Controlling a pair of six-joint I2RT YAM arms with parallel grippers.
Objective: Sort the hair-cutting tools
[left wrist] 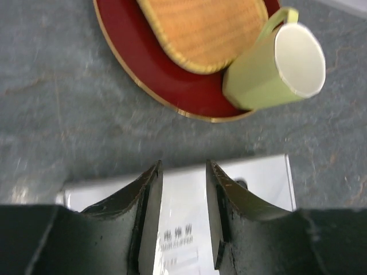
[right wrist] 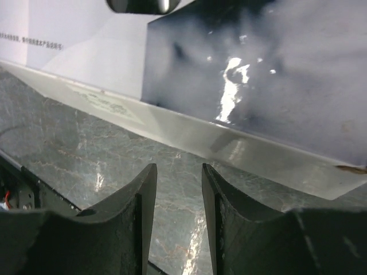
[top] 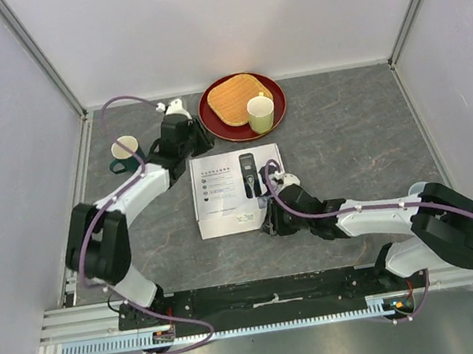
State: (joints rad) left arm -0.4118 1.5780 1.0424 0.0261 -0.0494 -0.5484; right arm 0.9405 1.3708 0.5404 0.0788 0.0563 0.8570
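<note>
I am watching the left gripper (left wrist: 183, 172) hovering released and empty over the far edge of the white box (top: 221, 204); the right gripper (right wrist: 178, 172) is hanging released beside its near corner.

Overhead view of whole table (top: 347, 143); both wrist views close on white box (top: 225, 219).

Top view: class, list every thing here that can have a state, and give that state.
Box: closed, lying flat.
Pale mug: upright on the plate.
Dark mug: upright, off the plate.
Left gripper: open, holding nothing, over the box's far edge.
Right gripper: open, holding nothing, low by the box's near edge.
</note>
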